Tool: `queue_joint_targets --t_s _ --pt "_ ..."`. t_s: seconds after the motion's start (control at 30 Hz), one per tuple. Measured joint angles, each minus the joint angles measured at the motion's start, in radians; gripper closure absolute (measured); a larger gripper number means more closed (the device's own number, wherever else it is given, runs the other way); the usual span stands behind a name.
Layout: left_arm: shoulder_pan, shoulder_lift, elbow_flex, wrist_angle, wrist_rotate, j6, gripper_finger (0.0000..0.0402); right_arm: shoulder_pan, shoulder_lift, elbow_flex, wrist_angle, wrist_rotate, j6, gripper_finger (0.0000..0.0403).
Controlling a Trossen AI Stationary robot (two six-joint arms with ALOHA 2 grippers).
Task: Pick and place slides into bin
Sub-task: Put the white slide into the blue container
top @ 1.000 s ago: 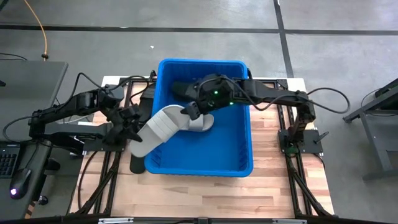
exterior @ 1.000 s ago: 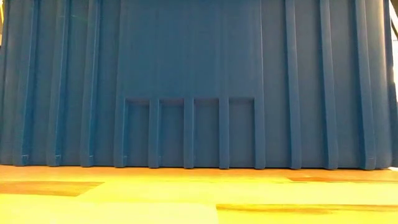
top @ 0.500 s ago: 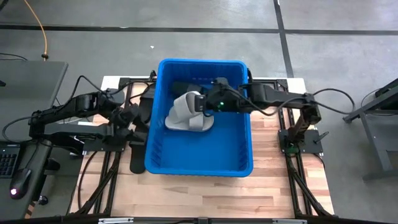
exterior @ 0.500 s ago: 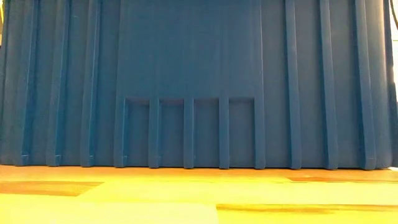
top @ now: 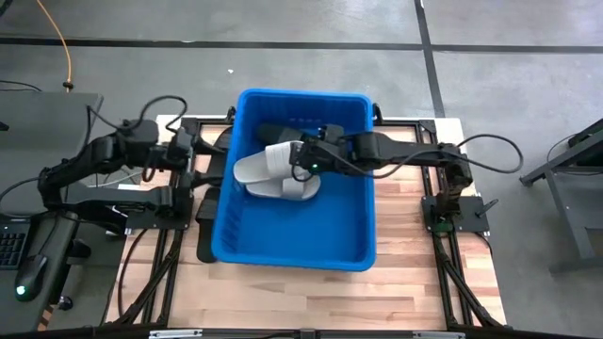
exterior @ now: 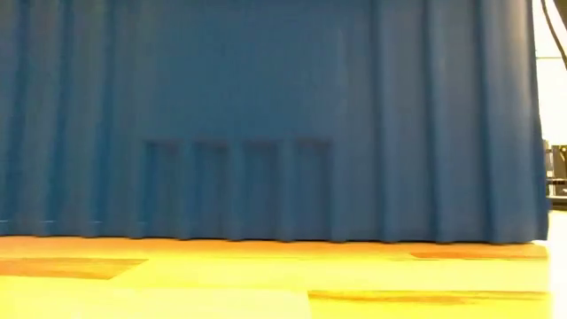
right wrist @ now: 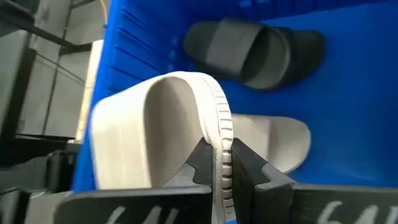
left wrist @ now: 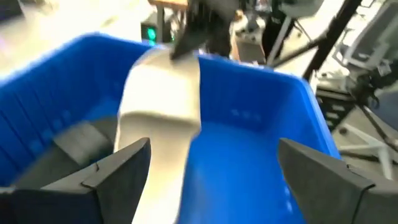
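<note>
The blue bin (top: pixel 301 262) stands mid-table and fills the low view (exterior: pixel 266 115). My right gripper (top: pixel 303 162) reaches into it from the right, shut on a light grey slide (top: pixel 264 162). Under that slide a second light slide (top: pixel 292 188) lies on the bin floor, and a black slide (top: pixel 281 135) lies by the far wall. My left gripper (top: pixel 195 155) stands open outside the bin's left wall. In its wrist view the grey slide (left wrist: pixel 161 99) runs away from it toward the right gripper. My right gripper pinches the grey slide's ribbed sole edge (right wrist: pixel 222 140) between its two fingers. The fingers come slanting down from the table's right side. The slide is turned on its side, its strap arching toward the bin's left wall, above the second light slide (right wrist: pixel 273 140).
Black slides (top: pixel 209 202) lie on the table left of the bin, (top: pixel 203 247). Bare wooden tabletop (top: pixel 311 297) lies in front of the bin. A black slide (right wrist: pixel 255 50) shows in the right wrist view by the bin's far wall.
My left gripper has opened, let go of the grey slide's end and drawn back toward the table's far left. My right gripper has carried the slide from across the bin's left wall fully into the bin. The bin has slid a little toward the table's left.
</note>
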Motion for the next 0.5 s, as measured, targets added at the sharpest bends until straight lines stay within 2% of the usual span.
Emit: queue_joint_targets --t_s 0.23,0.5 --pt "0.0 0.0 0.069 0.022 -0.058 0.051 0.0087 0.012 0.05 -0.002 -0.133 -0.002 0.072 0.0403" --pt "0.0 0.007 0.077 0.013 -0.081 0.064 0.0093 0.024 0.053 -0.001 -0.062 0.07 0.089 0.0403"
